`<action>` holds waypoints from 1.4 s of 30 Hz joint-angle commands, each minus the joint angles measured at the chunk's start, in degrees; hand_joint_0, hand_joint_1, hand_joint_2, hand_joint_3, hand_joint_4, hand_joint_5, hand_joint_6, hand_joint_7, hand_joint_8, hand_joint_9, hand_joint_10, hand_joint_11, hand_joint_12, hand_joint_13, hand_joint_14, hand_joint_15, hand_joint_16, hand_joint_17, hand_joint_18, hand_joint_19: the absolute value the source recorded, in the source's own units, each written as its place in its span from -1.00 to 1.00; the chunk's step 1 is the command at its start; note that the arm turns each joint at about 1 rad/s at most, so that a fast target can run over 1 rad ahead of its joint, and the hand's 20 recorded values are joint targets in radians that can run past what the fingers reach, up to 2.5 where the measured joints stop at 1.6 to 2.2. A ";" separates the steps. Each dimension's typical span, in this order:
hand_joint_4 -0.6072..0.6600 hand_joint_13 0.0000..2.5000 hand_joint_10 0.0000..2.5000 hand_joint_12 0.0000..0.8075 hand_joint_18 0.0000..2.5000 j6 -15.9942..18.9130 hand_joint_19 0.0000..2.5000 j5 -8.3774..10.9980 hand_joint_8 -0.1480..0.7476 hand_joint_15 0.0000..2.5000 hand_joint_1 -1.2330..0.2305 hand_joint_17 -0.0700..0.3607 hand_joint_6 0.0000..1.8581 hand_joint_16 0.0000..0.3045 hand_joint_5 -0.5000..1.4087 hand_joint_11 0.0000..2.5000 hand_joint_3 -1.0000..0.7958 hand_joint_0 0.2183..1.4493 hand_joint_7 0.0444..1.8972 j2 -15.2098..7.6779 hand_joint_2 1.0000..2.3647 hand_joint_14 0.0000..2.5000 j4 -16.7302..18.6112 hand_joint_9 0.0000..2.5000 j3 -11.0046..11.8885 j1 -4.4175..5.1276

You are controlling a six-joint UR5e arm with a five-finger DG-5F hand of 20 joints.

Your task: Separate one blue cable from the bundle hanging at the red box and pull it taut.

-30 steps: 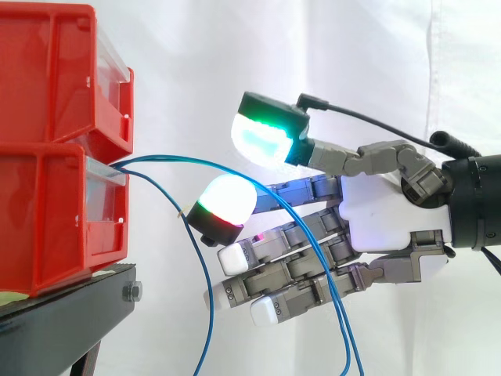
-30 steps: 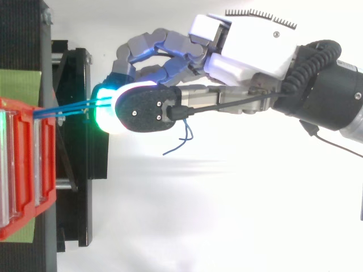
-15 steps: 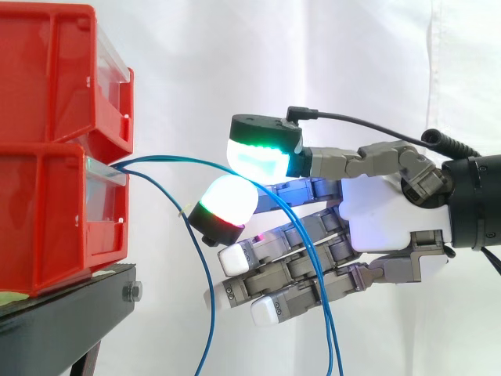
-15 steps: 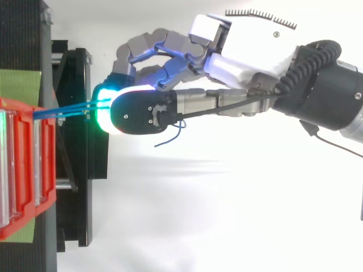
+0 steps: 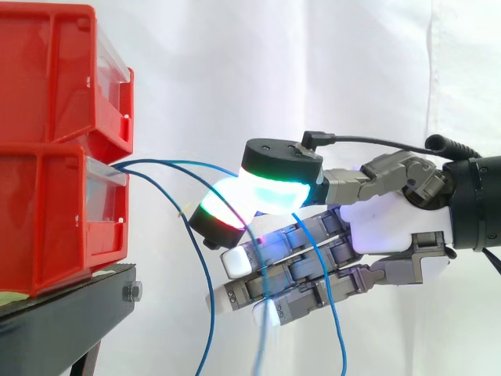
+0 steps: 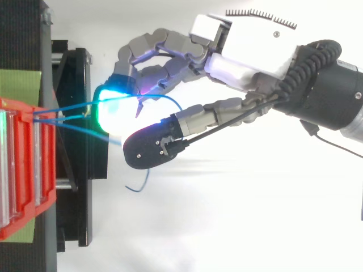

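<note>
red boxes: two red boxes sit one on top of the other at the left. the lower red box (image 5: 47, 227) is under the upper red box (image 5: 47, 70).
stand: a black stand (image 5: 70, 313) holds the boxes up. from above it sticks out to the right of them.
curtain: a white curtain (image 5: 313, 63) hangs behind it all.
hand: the hand (image 5: 387, 227) comes in from the right. it is level with the lower red box and points left at it, and there is a clear gap between the two.
blue cables: the blue cables (image 5: 125, 166) come out of the front of the lower red box, close together. then they fan out to the right.
hanging cable: in the side view one cable bends down soon after the box. it hangs between the stand and the hand and does not touch the hand.
other cables: the rest arch over to the hand, cross it, and drop down below it.
from above: one far cable (image 6: 62, 107) runs right to the far part of the hand (image 6: 244, 39). one near cable (image 6: 85, 130) slants off to the near part of the hand, so the two are apart.
loose end: a curled cable end (image 6: 142, 184) shows just near of the hand.
hold: cables touch the hand, but nobody can tell if it has hold of one, or how far open it is.
</note>
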 commanded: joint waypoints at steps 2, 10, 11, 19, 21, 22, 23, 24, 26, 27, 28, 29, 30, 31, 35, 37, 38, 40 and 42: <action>0.13 -0.58 -0.98 -0.29 -0.50 0.00 -0.69 0.00 -0.13 -0.87 -0.53 -0.22 -0.05 -0.72 -0.72 -0.48 -0.44 -0.44 -0.01 0.00 -1.00 -0.99 -0.09 -0.37 0.00 -0.09; 0.21 -0.62 -0.98 -0.24 -0.50 0.00 -0.66 0.00 -0.07 -0.88 0.14 -0.18 -0.12 -0.69 -0.69 -0.50 -0.44 -0.55 -0.05 0.00 -1.00 -1.00 -0.27 -0.34 0.00 -0.09; 0.20 -0.62 -0.99 -0.26 -0.50 0.00 -0.65 0.00 -0.08 -0.88 0.18 -0.19 -0.13 -0.70 -0.68 -0.50 -0.44 -0.53 -0.02 0.00 -1.00 -1.00 -0.27 -0.34 0.00 -0.09; 0.14 -0.64 -0.98 -0.31 -0.54 0.09 -0.63 0.00 -0.10 -0.88 0.09 -0.25 -0.14 -0.73 -0.65 -0.53 -0.26 -0.33 0.08 0.09 -0.97 -1.00 -0.70 -0.34 0.00 -0.18; 0.13 -0.63 -0.99 -0.31 -0.53 0.09 -0.63 0.00 -0.10 -0.88 0.00 -0.25 -0.14 -0.73 -0.65 -0.52 -0.18 -0.35 0.15 0.26 -0.97 -1.00 -0.88 -0.34 0.00 -0.18; 0.14 -0.63 -0.98 -0.30 -0.53 0.09 -0.63 -0.09 -0.08 -0.88 -0.10 -0.24 -0.10 -0.73 -0.67 -0.50 -0.11 -0.36 0.15 0.26 -0.96 -1.00 -0.97 -0.34 0.00 -0.18; 0.15 -0.63 -0.98 -0.30 -0.53 0.09 -0.63 -0.18 -0.08 -0.88 -0.13 -0.24 -0.09 -0.73 -0.67 -0.50 -0.09 -0.36 0.15 0.35 -0.96 -1.00 -1.06 -0.35 0.00 -0.18; 0.17 -0.63 -0.98 -0.29 -0.53 0.09 -0.63 -0.18 -0.07 -0.87 -0.19 -0.24 -0.07 -0.73 -0.68 -0.49 -0.06 -0.35 0.14 0.35 -0.96 -1.00 -1.14 -0.34 0.00 -0.18; 0.15 -0.63 -0.98 -0.28 -0.53 0.09 -0.63 -0.18 -0.06 -0.87 -0.23 -0.23 -0.06 -0.72 -0.69 -0.48 -0.05 -0.34 0.14 0.35 -0.96 -1.00 -1.23 -0.34 0.00 -0.18; 0.15 -0.63 -0.98 -0.28 -0.53 0.09 -0.63 -0.18 -0.07 -0.87 -0.24 -0.23 -0.05 -0.72 -0.69 -0.47 -0.05 -0.33 0.15 0.35 -0.96 -1.00 -1.23 -0.34 0.00 -0.18; 0.12 -0.63 -0.98 -0.28 -0.53 0.09 -0.63 -0.18 -0.07 -0.87 -0.24 -0.23 -0.05 -0.72 -0.69 -0.47 -0.05 -0.32 0.15 0.35 -0.96 -0.99 -1.23 -0.34 0.00 -0.18; 0.11 -0.63 -0.98 -0.28 -0.53 0.09 -0.63 -0.18 -0.07 -0.87 -0.25 -0.23 -0.05 -0.72 -0.69 -0.48 -0.06 -0.32 0.14 0.35 -0.96 -1.00 -1.23 -0.34 0.00 -0.18; 0.09 -0.63 -0.98 -0.28 -0.53 0.09 -0.63 -0.18 -0.07 -0.87 -0.25 -0.23 -0.05 -0.72 -0.69 -0.48 -0.07 -0.31 0.13 0.35 -0.96 -1.00 -1.23 -0.34 0.00 -0.18; 0.07 -0.63 -0.98 -0.27 -0.53 0.09 -0.64 -0.18 -0.07 -0.87 -0.26 -0.23 -0.04 -0.72 -0.70 -0.47 -0.08 -0.30 0.10 0.35 -0.96 -1.00 -1.23 -0.34 0.00 -0.18; 0.06 -0.63 -0.98 -0.27 -0.53 0.09 -0.64 -0.18 -0.07 -0.88 -0.27 -0.23 -0.04 -0.72 -0.71 -0.48 -0.17 -0.26 0.05 0.35 -0.97 -1.00 -1.23 -0.36 0.00 -0.18; 0.11 -0.63 -0.98 -0.27 -0.53 0.09 -0.64 -0.18 -0.09 -0.87 -0.26 -0.23 -0.05 -0.72 -0.71 -0.47 -0.41 -0.34 0.04 0.35 -0.99 -1.00 -1.23 -0.36 0.08 -0.18; 0.12 -0.63 -0.98 -0.27 -0.53 0.09 -0.63 -0.18 -0.09 -0.87 -0.24 -0.23 -0.05 -0.72 -0.71 -0.46 -0.44 -0.37 0.02 0.35 -1.00 -1.00 -1.23 -0.36 0.00 -0.18; 0.14 -0.63 -0.98 -0.27 -0.52 0.09 -0.63 -0.18 -0.07 -0.88 -0.06 -0.22 -0.07 -0.71 -0.69 -0.48 -0.44 -0.43 0.05 0.35 -1.00 -0.99 -1.23 -0.33 0.00 -0.18; 0.15 -0.63 -0.98 -0.27 -0.52 0.09 -0.63 -0.18 -0.07 -0.87 0.09 -0.22 -0.09 -0.71 -0.68 -0.49 -0.44 -0.46 0.04 0.35 -1.00 -1.00 -1.23 -0.32 0.08 -0.18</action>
